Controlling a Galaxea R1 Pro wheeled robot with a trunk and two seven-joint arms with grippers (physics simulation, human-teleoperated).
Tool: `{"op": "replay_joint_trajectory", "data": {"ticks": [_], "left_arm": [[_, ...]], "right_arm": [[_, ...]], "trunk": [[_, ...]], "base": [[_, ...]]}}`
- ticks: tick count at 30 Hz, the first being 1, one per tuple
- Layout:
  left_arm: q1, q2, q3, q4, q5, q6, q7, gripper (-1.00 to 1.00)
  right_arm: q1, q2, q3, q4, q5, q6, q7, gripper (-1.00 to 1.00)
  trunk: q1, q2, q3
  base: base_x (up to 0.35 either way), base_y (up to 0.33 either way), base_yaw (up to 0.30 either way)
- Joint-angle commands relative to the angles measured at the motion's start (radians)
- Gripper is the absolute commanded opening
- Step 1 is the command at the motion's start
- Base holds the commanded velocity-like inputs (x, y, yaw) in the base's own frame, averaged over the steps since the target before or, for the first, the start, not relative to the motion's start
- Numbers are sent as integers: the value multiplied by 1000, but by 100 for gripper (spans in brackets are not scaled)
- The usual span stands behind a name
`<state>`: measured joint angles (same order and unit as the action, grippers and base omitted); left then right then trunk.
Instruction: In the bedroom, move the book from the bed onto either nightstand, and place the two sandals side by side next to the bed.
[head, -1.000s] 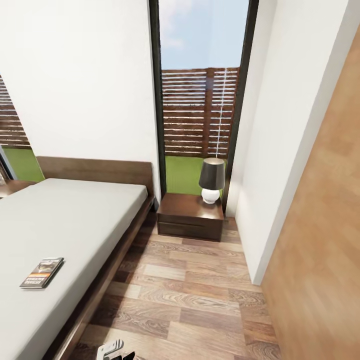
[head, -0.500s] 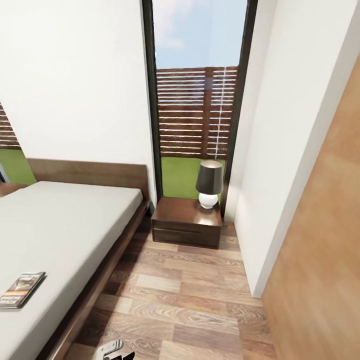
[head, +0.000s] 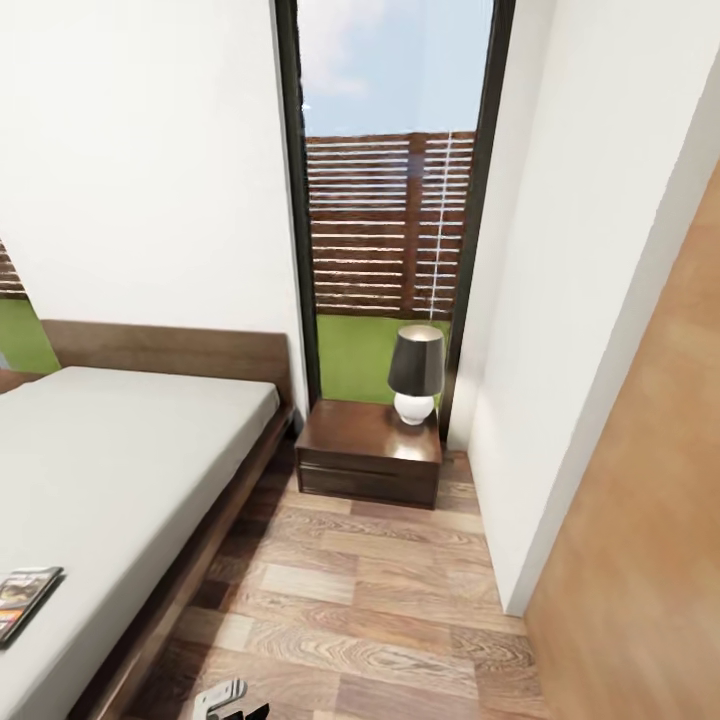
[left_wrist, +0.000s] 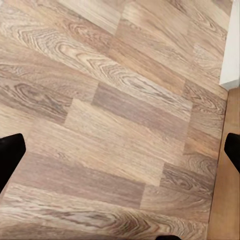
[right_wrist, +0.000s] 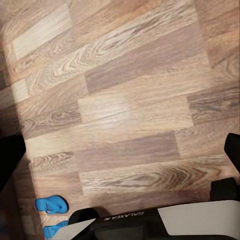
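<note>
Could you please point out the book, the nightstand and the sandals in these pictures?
book (head: 22, 594): head view, on its dark cover, on the bed.
nightstand (head: 362, 436): head view, on its glossy top.
sandals (right_wrist: 51, 204): right wrist view, on one blue sole.

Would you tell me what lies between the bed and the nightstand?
In the head view, only a narrow strip of wood floor separates the bed from the nightstand; nothing sits in it.

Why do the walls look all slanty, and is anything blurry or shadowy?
Head view: the wide lens tilts the window frame and white walls; the nightstand top is glossy under the lamp, and the floor beside the bed is shaded. Right wrist view: soft render, darker toward the side with the blue sandals. Left wrist view: evenly lit floor planks, slightly smeared near the camera.
</note>
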<state>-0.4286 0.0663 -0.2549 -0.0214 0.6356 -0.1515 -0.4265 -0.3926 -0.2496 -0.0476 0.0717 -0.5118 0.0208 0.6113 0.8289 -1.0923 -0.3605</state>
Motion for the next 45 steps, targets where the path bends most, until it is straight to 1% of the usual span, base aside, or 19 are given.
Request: {"op": "replay_joint_trajectory", "data": {"ticks": [1, 38, 45], "left_arm": [[-1, 0, -9, 1, 7, -4, -3, 100], [-1, 0, -9, 1, 7, -4, -3, 100], [-1, 0, -9, 1, 7, -4, -3, 100]], "right_arm": [[-2, 0, -5, 3, -4, 2, 5, 100], [-2, 0, -5, 3, -4, 2, 5, 100], [-2, 0, -5, 3, -4, 2, 5, 100]], "trunk": [[1, -1, -1], [1, -1, -1], [1, -1, -2]], "base": [[304, -70, 0], [327, -5, 0], [330, 0, 130]]}}
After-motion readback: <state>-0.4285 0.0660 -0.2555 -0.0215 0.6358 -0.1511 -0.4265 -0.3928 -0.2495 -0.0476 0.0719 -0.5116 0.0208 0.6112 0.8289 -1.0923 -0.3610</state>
